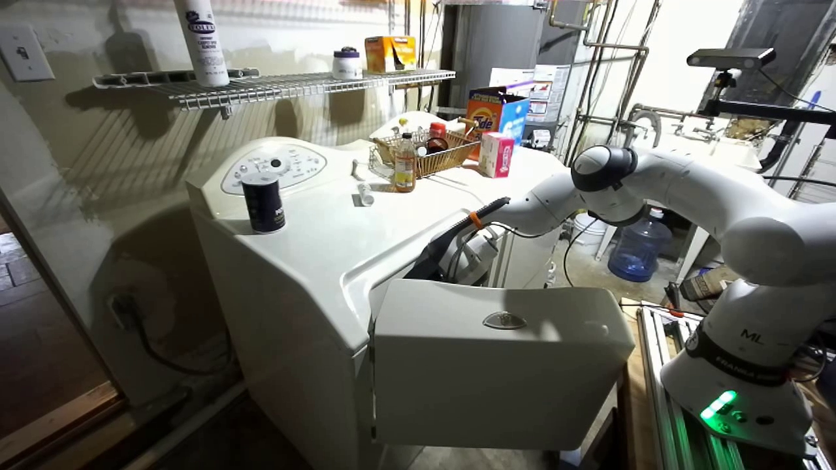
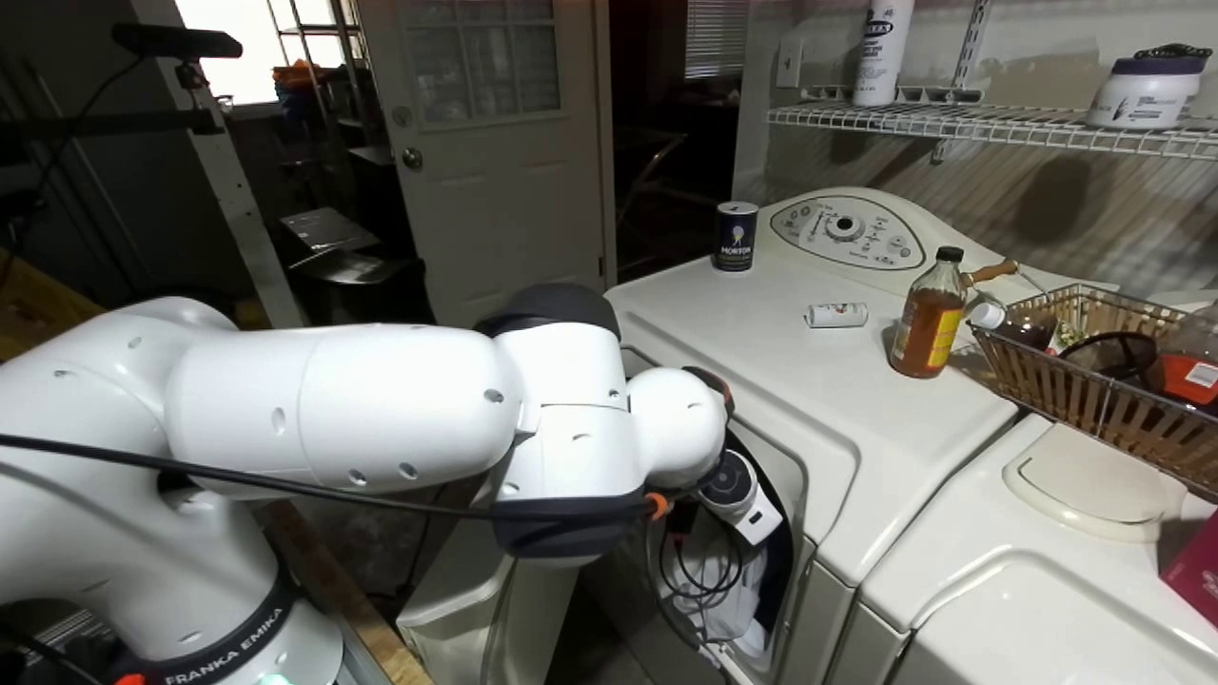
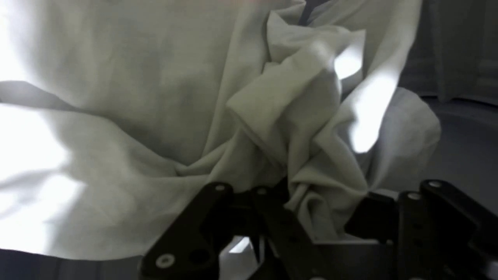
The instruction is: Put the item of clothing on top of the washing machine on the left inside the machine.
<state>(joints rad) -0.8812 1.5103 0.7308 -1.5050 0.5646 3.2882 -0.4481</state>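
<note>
The off-white machine (image 1: 326, 241) stands with its front door (image 1: 483, 385) swung open. It also shows in an exterior view (image 2: 761, 304). My wrist reaches into its opening, and the door hides the gripper in an exterior view. In the wrist view a pale cloth (image 3: 175, 97) fills most of the picture. My gripper (image 3: 323, 204) has a thin fold of it between its fingers, touching both pads. The fingers are shut on the fold. A white part of the cloth (image 2: 737, 599) hangs in the opening below the wrist. The dark drum wall (image 3: 463, 147) shows at right.
On the machine top stand a dark salt canister (image 1: 264, 205), a small white tube (image 1: 366, 194), a bottle of amber liquid (image 1: 405, 166) and a wicker basket (image 1: 444, 160). Boxes stand beyond the basket. A wire shelf (image 1: 307, 89) hangs above. A cable (image 2: 381, 499) runs along the arm.
</note>
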